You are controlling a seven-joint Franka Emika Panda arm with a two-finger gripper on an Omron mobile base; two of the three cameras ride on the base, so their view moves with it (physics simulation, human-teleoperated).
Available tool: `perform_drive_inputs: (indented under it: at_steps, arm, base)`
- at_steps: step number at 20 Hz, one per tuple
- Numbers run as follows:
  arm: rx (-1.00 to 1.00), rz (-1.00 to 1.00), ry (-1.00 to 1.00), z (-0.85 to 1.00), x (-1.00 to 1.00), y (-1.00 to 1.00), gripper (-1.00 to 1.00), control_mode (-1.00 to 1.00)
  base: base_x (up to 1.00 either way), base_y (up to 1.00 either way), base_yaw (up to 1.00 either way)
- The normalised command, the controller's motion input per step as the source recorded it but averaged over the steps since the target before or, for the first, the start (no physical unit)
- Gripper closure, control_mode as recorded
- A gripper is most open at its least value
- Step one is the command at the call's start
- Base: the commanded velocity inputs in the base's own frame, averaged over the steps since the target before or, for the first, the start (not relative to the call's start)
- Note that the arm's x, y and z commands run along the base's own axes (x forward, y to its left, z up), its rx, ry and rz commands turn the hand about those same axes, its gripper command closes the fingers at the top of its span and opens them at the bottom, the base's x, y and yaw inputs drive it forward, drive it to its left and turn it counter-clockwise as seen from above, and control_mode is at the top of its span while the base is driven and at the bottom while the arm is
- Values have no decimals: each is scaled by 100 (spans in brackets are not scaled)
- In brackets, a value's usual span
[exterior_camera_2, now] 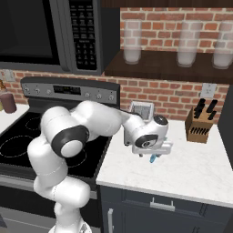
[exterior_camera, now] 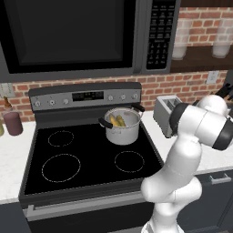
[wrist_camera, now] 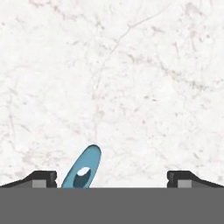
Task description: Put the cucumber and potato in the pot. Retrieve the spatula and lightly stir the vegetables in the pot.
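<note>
Pot (exterior_camera: 123,129) on stove (exterior_camera: 91,159), rear-right burner; 2 vegetables (exterior_camera: 117,121) inside

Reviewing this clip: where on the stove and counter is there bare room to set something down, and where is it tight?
Free: the three stovetop burners apart from the pot, and the white counter between the open gripper and the knife block. Tight: the strip by the toaster, where the gripper hangs over the spatula.
</note>
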Motion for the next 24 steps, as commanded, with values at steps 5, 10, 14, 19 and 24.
perform_drive_inputs:
  at_steps: [5, 10, 14, 19, 24]
  arm:
    - [0, -1, 0, -16, 0, -11, -100, -100]
    - [0, -6, -3, -15, 0, 0, -100, -100]
    - [2, -6, -3, -20, 0, 0, -100, -100]
    - [1, -5, -2, -18, 6, 0, -100, -100]
    - [6, -2, 0, -8, 18, -5, -100, -100]
  base:
    - [0, 0, 0]
    - [0, 0, 0]
    - [0, 0, 0]
    - [0, 0, 0]
    - [0, 0, 0]
